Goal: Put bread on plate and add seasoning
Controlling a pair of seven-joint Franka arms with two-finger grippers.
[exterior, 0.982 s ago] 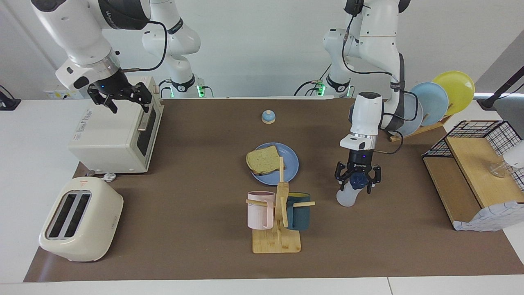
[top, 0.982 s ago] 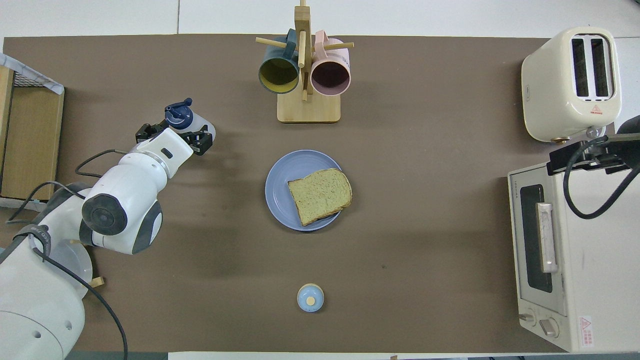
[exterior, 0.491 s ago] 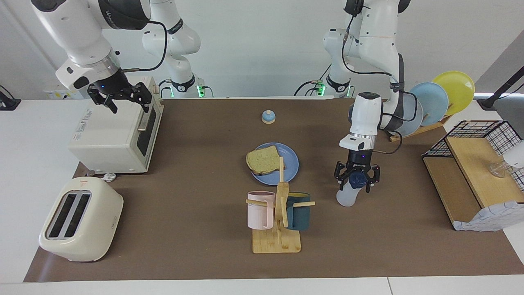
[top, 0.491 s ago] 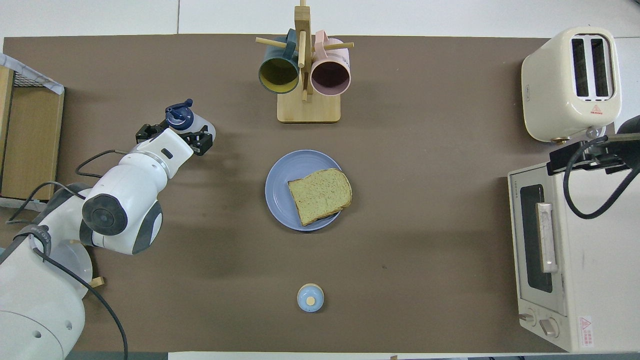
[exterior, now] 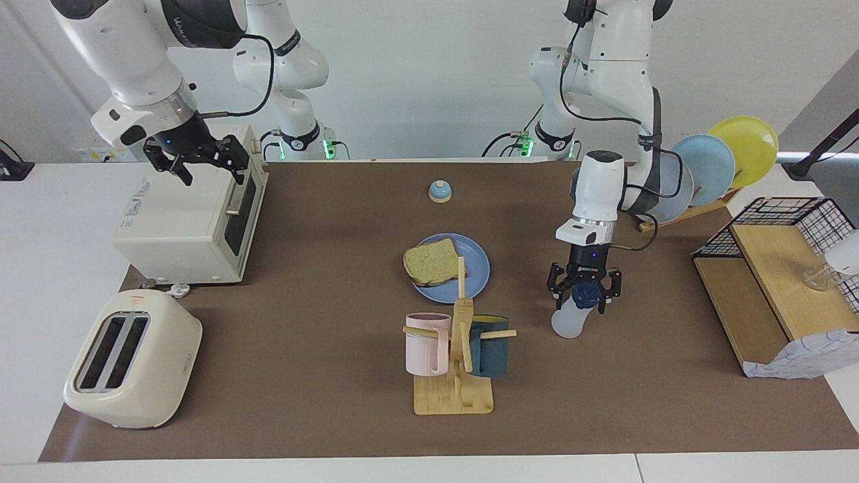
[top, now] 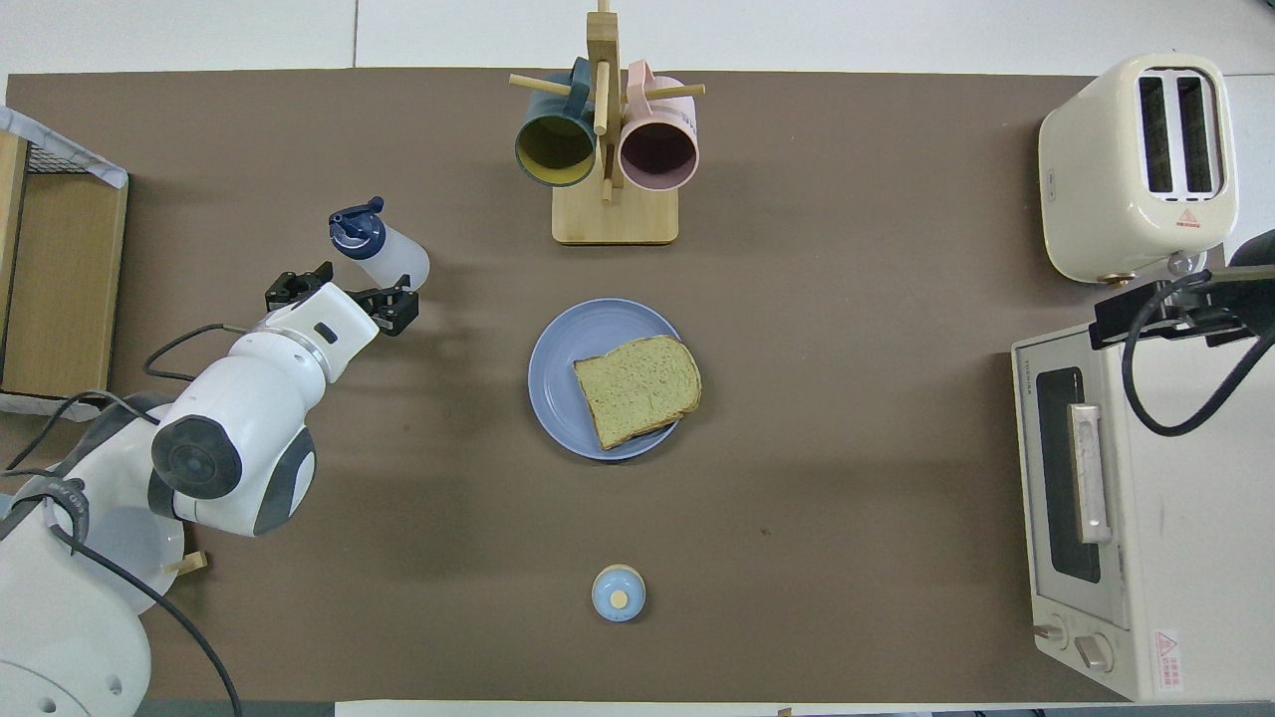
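Since the earlier frame, the left gripper [exterior: 582, 297], with jaws open and nothing held, has been drawn back from the upright seasoning bottle [top: 379, 249], which is left standing just in front of it, well apart from the plate [top: 558, 378].

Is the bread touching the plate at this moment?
Touching. The overhead view shows the bread lying flat on the plate, its crust edge overhanging the rim toward the right arm's end.
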